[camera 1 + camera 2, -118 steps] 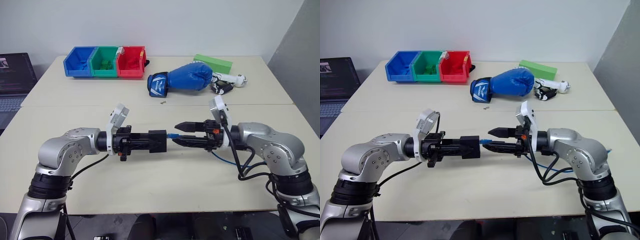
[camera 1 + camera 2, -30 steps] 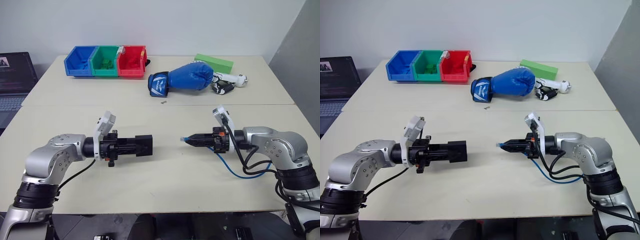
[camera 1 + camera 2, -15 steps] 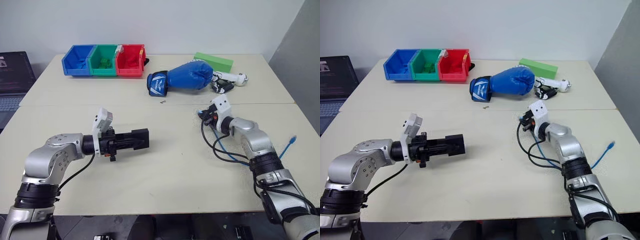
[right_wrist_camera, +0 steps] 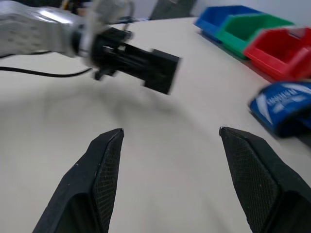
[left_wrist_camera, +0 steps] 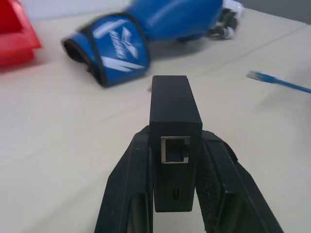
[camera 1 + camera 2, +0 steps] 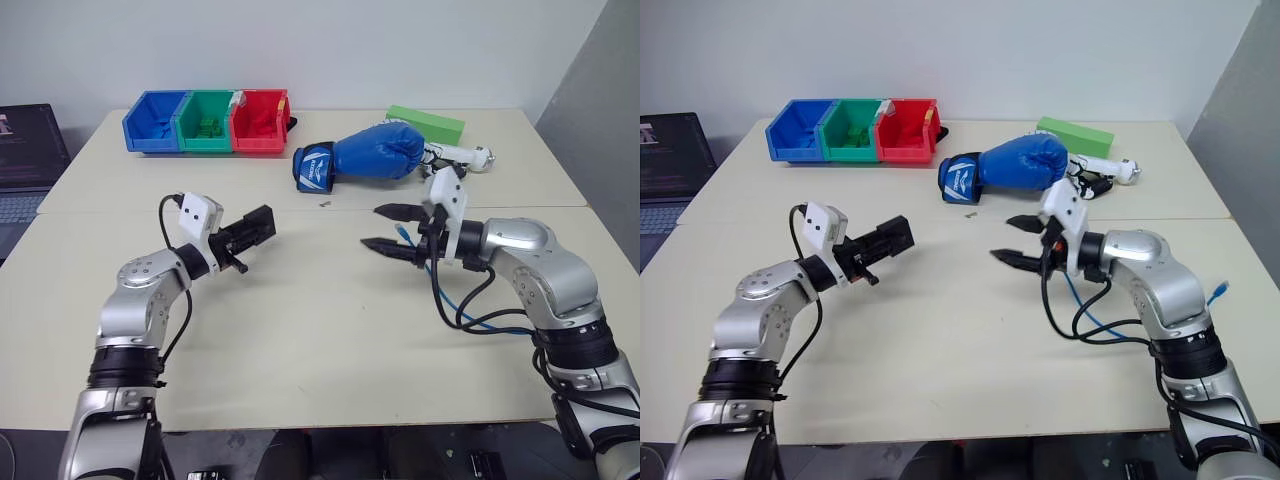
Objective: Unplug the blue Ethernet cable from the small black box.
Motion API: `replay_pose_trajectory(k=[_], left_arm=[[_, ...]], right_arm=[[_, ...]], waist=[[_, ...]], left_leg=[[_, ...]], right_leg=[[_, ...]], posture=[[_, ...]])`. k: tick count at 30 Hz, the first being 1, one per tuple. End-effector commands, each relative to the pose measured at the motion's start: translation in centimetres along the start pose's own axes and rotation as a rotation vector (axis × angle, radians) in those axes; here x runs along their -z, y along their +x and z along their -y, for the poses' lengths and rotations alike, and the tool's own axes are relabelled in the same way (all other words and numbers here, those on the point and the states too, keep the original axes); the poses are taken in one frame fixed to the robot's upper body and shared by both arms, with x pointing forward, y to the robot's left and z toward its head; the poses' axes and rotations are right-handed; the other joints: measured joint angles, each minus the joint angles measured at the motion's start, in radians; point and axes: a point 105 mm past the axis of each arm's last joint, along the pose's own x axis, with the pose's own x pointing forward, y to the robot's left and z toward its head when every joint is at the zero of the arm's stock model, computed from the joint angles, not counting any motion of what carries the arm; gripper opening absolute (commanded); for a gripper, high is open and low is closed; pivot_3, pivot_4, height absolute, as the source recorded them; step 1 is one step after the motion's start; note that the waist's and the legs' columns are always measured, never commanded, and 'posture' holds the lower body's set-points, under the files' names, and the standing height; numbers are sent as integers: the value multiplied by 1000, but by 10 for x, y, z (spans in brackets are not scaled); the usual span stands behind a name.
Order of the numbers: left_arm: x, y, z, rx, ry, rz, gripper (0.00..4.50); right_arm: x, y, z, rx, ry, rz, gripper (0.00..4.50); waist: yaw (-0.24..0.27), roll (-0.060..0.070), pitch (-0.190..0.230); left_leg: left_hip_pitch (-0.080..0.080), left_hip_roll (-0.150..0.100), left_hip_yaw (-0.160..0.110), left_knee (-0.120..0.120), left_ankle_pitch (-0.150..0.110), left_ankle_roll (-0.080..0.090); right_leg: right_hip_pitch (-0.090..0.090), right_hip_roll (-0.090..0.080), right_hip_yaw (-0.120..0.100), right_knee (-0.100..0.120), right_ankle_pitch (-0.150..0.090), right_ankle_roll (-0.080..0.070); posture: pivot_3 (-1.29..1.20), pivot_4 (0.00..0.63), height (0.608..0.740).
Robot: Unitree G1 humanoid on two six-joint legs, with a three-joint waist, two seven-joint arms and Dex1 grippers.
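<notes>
Big and pale, the tabletop [image 6: 330, 340] holds everything I am working with. Along its far edge I see a boxing glove [image 6: 365, 158] and three coloured bins [image 6: 208, 124]. My left gripper [image 5: 175, 160] is lifted above the left side of the tabletop with its fingers shut tight on the small black box [image 5: 174, 119]. I can look right into the port and it is empty now. A few seconds ago the plug sat in it.

My right gripper [image 6: 388, 228] hangs over the middle of the tabletop. Earlier it was pinching the plug; now its fingers are spread wide and hold nothing. The blue Ethernet cable [image 6: 455, 305] lies loose on the right side of the tabletop, and its plug end [image 6: 1220, 291] rests near the middle, well apart from the box. So I think the unplugging is done.
</notes>
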Motion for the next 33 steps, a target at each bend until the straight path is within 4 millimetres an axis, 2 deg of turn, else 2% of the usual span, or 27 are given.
replay_pose_trajectory(k=[1,3,7,9,10,18,24,28,30,33], left_arm=[[0,-5,-33,-204,104,42,798],[10,-7,-42,-273,101,30,798],[29,-8,-45,-317,80,0,798],[40,-11,-44,-323,46,-17,1497],[44,-12,-43,-320,39,-21,1539],[53,-25,-42,-323,-40,-20,3301],[44,-43,-27,-248,-73,-55,4482],[36,-61,-22,-193,4,-178,4482],[26,-69,-24,-183,78,-212,4482],[4,-79,-19,-70,133,-210,4482]], right_arm=[[-20,10,-17,-77,-64,37,3346],[-20,13,-18,-84,-77,30,3346],[-15,14,-16,-80,-92,1,3346],[-12,13,-15,-77,-98,-12,3400],[-11,13,-15,-76,-99,-15,3400],[-10,10,-14,-63,-96,-24,3400],[-6,4,-10,-33,-84,-34,3400],[7,-9,-2,23,-44,-68,3400],[15,-19,5,64,-16,-86,3400],[25,-39,19,134,38,-106,3400]], waist=[[0,0,0],[3,0,0],[5,-1,0],[5,-1,0],[5,-1,0],[1,-1,0],[1,-1,0],[1,-1,-1],[2,-1,0],[5,-1,0]], left_leg=[[0,0,0,0,0,0],[0,-1,0,0,0,0],[0,-2,0,1,0,0],[-1,-2,0,1,0,0],[-1,-2,0,1,0,0],[0,-1,-1,1,0,0],[0,-1,-1,1,0,0],[0,0,-2,0,0,0],[0,0,-2,0,0,0],[0,-1,-1,0,0,0]], right_leg=[[0,0,0,0,0,0],[0,0,0,0,0,0],[0,-1,0,0,0,0],[0,-2,-1,0,0,0],[0,-2,-1,0,0,0],[0,-1,-1,1,0,0],[0,-2,0,1,0,0],[0,-3,-1,1,0,0],[0,-3,-1,1,0,0],[1,-2,-1,0,0,0]], posture=[[0,150,740],[0,150,740],[0,150,740],[0,150,740],[0,150,740],[0,150,740],[0,150,740],[0,150,740],[0,150,740],[0,150,740]])
